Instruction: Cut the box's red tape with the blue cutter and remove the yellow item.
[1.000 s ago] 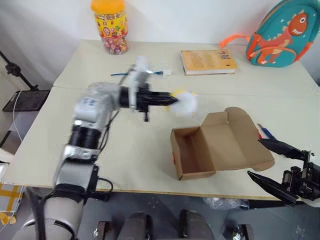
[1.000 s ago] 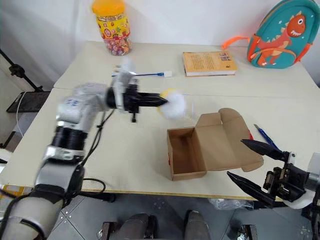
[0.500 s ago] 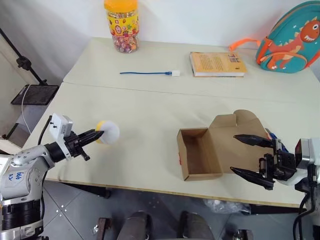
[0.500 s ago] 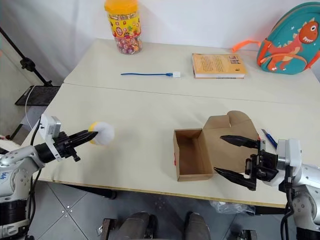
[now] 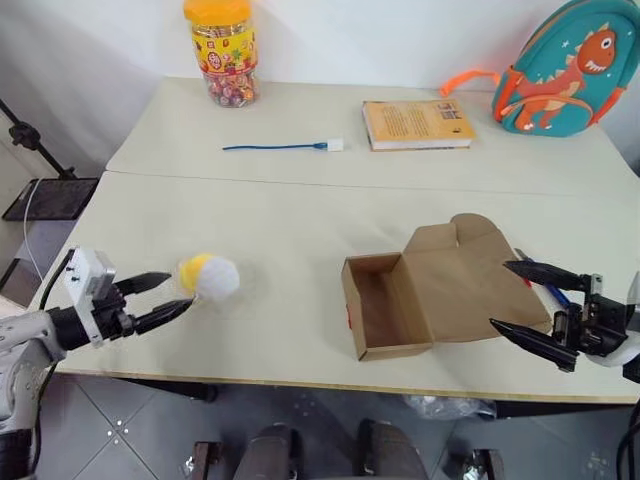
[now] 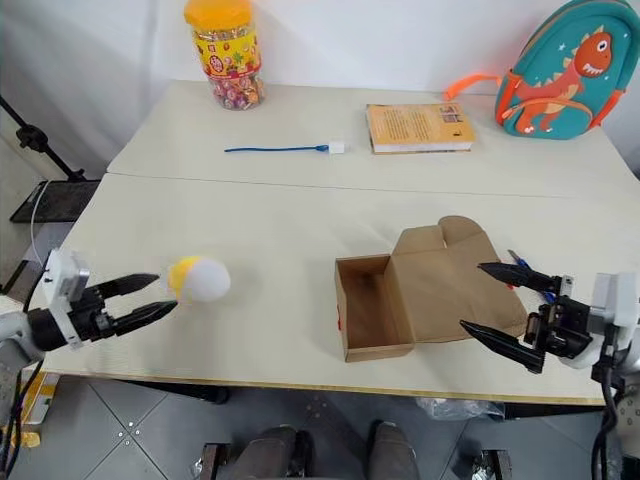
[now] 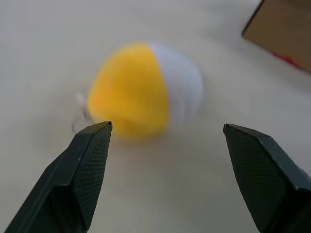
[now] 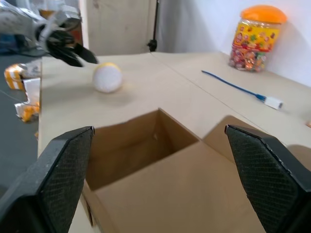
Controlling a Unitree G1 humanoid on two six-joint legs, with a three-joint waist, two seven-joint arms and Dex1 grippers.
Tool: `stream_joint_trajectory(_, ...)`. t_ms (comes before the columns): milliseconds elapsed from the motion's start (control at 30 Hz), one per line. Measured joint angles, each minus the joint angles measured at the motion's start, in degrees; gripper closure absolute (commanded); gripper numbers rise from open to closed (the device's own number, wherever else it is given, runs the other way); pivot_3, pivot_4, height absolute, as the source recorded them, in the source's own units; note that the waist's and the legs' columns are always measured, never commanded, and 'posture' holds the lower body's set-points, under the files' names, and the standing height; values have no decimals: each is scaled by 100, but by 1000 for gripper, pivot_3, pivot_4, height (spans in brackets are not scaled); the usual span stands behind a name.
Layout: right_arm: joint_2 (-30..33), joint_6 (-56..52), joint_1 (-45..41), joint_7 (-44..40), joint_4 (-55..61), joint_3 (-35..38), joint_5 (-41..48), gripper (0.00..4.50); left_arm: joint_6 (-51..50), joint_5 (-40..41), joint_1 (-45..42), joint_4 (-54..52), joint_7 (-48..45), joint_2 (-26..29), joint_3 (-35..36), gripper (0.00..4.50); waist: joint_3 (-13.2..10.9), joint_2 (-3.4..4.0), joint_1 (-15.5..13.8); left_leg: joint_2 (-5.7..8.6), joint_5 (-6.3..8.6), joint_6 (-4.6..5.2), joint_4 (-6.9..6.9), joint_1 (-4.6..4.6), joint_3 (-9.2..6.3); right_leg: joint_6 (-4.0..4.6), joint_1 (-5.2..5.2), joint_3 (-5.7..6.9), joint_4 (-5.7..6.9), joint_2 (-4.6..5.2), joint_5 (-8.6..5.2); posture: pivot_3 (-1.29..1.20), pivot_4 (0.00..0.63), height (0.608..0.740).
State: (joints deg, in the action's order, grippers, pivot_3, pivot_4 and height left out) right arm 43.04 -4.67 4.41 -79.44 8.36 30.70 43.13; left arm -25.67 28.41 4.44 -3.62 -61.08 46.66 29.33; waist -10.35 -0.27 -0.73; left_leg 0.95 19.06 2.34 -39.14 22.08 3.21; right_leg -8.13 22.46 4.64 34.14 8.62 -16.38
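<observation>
The yellow item (image 5: 208,276), a soft yellow-and-white ball, lies on the table near its front left corner. My left gripper (image 5: 178,291) is open just short of it, and the ball (image 7: 146,90) rests free beyond the fingertips. The box (image 5: 395,300) stands open right of centre with its lid flap folded back. A bit of red tape (image 5: 348,318) shows on its left wall. At the front right, my right gripper (image 5: 498,294) hangs open and empty over the lid flap. The blue cutter (image 5: 520,255) lies on the table behind its upper finger, partly hidden.
At the back of the table (image 5: 300,215) stand a candy jar (image 5: 222,50), a thin blue cable (image 5: 280,147), a yellow-orange book (image 5: 415,122) and a teal dinosaur backpack (image 5: 560,70). A black stand (image 5: 35,145) is off the table's left side.
My left arm swung the ball from over the table's middle down to the front left, then opened and let it go. The right gripper stayed open and moved slightly.
</observation>
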Motion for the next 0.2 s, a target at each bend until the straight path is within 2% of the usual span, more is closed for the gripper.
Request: stream_joint_trajectory(200,262,477,-79,151,-510,389,-424,0,674,-33,535,252,354,-135,1107,615,2,5,44,-9,19,-31,1,-2,1,4,-2,-12,-25,3,-2,0,150,740)
